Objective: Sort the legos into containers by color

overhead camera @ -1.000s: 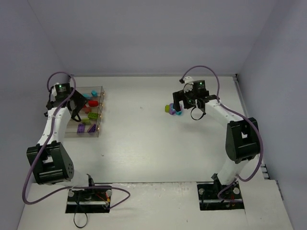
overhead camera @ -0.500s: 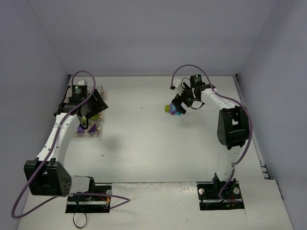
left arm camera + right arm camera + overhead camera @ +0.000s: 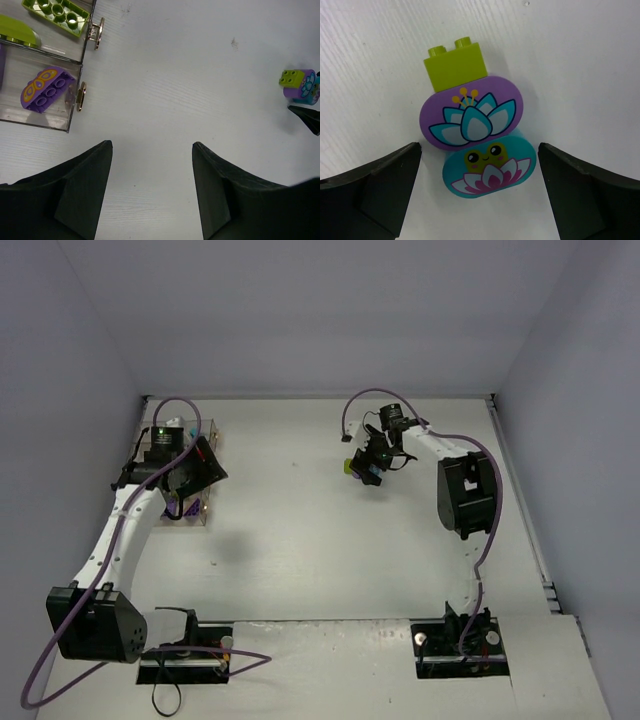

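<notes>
three legos sit bunched well to the right of the containers (image 3: 74, 100): lime brick (image 3: 455, 65), purple lotus piece (image 3: 470, 114) and cyan frog piece (image 3: 487, 170), all touching; the right gripper (image 3: 479, 150) straddles them, jaws spread wide, gripping nothing; just beside the containers, where a purple brick (image 3: 46, 90) and a lime plate (image 3: 57, 12) lie, the left gripper (image 3: 151, 145) hovers partly open, empty

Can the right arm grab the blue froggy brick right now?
Probably yes. The right tool is open with the cyan frog brick between its fingers and nothing blocking, though the purple flower brick touches it and may come along.
</notes>
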Controlling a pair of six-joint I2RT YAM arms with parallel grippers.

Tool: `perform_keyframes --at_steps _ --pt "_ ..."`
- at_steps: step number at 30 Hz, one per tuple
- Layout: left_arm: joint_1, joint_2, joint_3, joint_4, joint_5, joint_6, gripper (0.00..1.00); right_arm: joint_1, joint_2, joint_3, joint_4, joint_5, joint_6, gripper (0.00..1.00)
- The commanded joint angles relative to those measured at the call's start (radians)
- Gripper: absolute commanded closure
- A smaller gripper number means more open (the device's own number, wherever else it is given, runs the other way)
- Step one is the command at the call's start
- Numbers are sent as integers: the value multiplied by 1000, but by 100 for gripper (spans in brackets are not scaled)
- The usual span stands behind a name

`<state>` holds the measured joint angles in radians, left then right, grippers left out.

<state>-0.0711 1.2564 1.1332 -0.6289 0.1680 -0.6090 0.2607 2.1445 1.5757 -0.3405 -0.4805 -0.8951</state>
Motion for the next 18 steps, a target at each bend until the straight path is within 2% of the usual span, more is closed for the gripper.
perform_keyframes --at_steps 1,6,12,15,17,18 --pt "-6 -49 10 5 -1 18 42 6 12 56 6 49 -31 0" --pt "-7 -61 -15 -3 -1 21 42 6 29 70 5 72 -30 0" --pt "-7 -72 -41 9 2 20 42 0 -1 -20 3 72 -4 5" --pt "-7 -65 -44 17 13 18 42 0 -9 -58 3 56 22 18" --pt "-7 -58 -43 24 18 18 42 2 -12 -71 3 34 45 37" --pt "-9 -55 -41 28 19 18 42 3 -15 -78 3 14 74 54"
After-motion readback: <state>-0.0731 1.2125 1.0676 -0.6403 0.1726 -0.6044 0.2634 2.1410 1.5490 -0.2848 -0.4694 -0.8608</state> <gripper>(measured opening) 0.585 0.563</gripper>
